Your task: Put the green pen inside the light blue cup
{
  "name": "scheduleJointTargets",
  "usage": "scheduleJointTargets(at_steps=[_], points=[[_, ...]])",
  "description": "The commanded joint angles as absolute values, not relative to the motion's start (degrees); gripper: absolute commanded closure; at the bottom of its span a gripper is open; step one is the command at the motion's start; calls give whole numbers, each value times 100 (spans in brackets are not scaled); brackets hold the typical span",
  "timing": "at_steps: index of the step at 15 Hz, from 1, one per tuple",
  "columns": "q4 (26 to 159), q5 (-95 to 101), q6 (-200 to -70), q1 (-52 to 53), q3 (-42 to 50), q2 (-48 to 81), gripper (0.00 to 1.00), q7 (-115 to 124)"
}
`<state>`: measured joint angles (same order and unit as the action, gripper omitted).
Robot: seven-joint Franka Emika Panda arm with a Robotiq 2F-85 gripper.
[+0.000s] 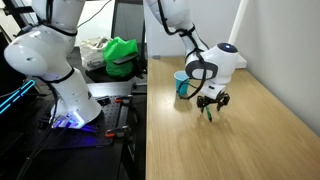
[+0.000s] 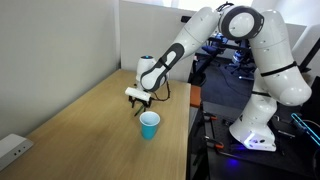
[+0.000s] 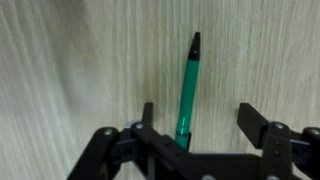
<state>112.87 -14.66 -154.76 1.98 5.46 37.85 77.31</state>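
Note:
The green pen (image 3: 187, 90) with a black tip lies flat on the wooden table. In the wrist view it runs between my gripper's fingers (image 3: 198, 120), closer to the left finger. The gripper is open, low over the pen, and grips nothing. In an exterior view the gripper (image 1: 212, 102) hangs just above the pen (image 1: 209, 115), to the right of the light blue cup (image 1: 181, 85). The cup stands upright and empty. In an exterior view the gripper (image 2: 138, 98) is just behind the cup (image 2: 149, 125).
The table's edge (image 1: 146, 120) drops off to a dark bench with my own white robot arm (image 1: 50, 60) and a green bag behind it. A white wall (image 2: 50, 50) borders the table. A white socket box (image 2: 12, 148) sits at the table's corner.

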Motion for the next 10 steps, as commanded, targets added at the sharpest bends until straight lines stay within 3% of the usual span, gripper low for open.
scheduleJointTargets(at_steps=[1,2,3,10], points=[[11206,-1569,-15365,195,622,3796,16,7787],[11204,-1562,-15362,202,638,3796,22,7793],[11197,-1549,-15351,216,653,3792,41,7801],[11124,-1506,-15298,258,689,3775,95,7835]])
